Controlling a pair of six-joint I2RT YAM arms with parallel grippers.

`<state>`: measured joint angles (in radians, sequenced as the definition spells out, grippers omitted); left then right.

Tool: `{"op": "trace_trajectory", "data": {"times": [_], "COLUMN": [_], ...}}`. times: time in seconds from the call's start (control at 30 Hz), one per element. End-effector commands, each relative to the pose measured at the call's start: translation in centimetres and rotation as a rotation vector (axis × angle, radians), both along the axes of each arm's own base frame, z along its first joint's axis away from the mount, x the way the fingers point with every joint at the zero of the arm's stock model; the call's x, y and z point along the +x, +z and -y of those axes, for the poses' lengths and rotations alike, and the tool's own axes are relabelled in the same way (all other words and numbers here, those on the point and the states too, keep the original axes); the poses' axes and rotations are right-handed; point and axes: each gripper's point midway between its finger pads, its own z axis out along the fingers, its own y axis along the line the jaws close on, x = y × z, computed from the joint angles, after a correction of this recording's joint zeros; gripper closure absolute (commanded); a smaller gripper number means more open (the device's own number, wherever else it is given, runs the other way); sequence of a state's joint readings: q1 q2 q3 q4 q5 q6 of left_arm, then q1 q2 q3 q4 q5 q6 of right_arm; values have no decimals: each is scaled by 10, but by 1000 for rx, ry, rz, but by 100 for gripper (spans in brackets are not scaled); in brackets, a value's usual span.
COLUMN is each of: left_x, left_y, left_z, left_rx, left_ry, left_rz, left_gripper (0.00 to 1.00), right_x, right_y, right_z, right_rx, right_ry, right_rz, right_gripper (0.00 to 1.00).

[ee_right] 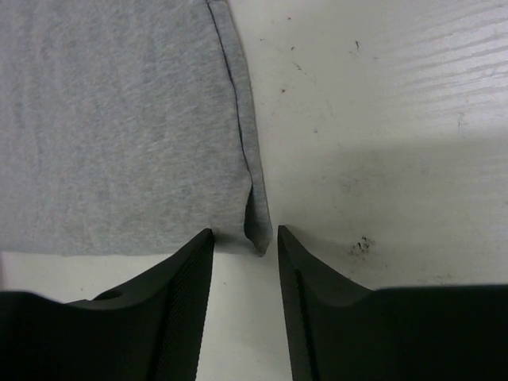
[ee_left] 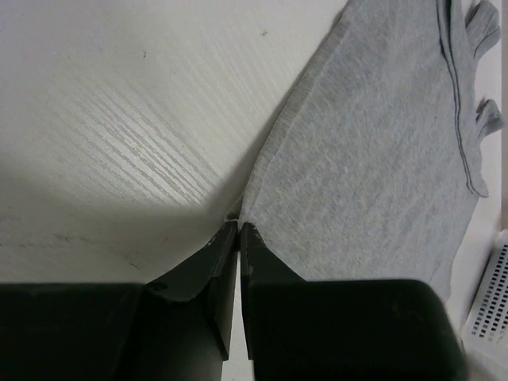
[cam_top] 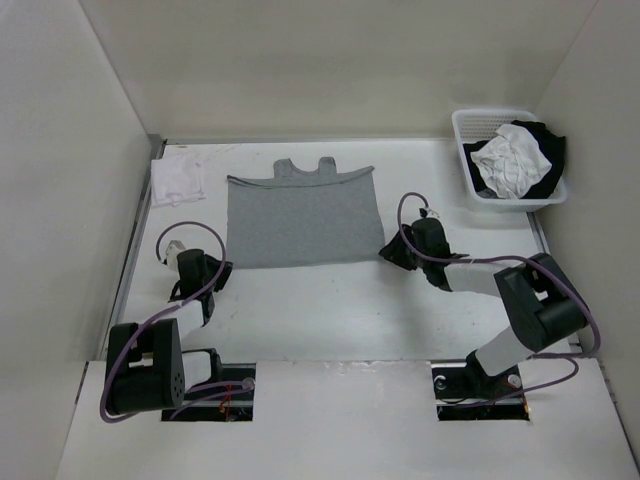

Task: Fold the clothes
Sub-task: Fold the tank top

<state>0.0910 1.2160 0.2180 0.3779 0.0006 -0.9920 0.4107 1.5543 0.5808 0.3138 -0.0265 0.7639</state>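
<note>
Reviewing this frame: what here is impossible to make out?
Left wrist: whether the shut left gripper has the garment corner pinched; its tips cover the contact.
Top view: how either arm's jaws stand; too small and dark.
Top view: what lies under the white and black clothes in the basket; they cover it.
Right wrist: most of the garment; cut off by the frame's edges.

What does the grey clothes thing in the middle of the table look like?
The grey garment is soft, speckled knit cloth with stitched hems. It lies spread flat on the white table, roughly rectangular, with two small tabs at its far edge. The left claw is shut at its near left corner and seems to pinch it. The right claw is open around the near right corner, which curls up a little.
</note>
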Motion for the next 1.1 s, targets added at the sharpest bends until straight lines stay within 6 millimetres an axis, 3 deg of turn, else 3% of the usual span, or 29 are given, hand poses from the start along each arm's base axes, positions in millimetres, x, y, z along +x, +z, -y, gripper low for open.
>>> {"op": "trace_trajectory", "data": {"times": [0.0,0.2,0.27,0.4,0.5,0.6,0.73,0.83,0.97,1.07], "left_x": [14,15,16,20,21,8,-32,-67,-107,-118], "left_y": [28,40,45,65,109,177,272,328,377,387], "left_z": [-3,-3,-3,0,10,19,24,25,23,21], "left_rx": [24,32,36,30,19,50,122,145,154,161], "left_ry": [1,1,-1,-13,-41,-62,-73,-86,-88,-85], "left_rz": [103,138,151,207,308,440,623,731,830,840], "left_gripper": [97,98,98,100,100,100,100,100,100,100], "right_x": [14,14,14,12,3,-27,-83,-123,-161,-176], "right_y": [11,7,6,25,70,122,199,251,313,348], "right_z": [-8,-13,-14,-9,-1,6,24,41,63,71], "right_rx": [44,61,67,90,98,74,45,58,126,188], "right_ry": [4,11,15,-6,-17,-9,-11,-9,-15,2], "right_rz": [34,9,3,53,174,278,426,509,602,651], "right_gripper": [61,78,88,100,100,100,100,100,100,100]}}
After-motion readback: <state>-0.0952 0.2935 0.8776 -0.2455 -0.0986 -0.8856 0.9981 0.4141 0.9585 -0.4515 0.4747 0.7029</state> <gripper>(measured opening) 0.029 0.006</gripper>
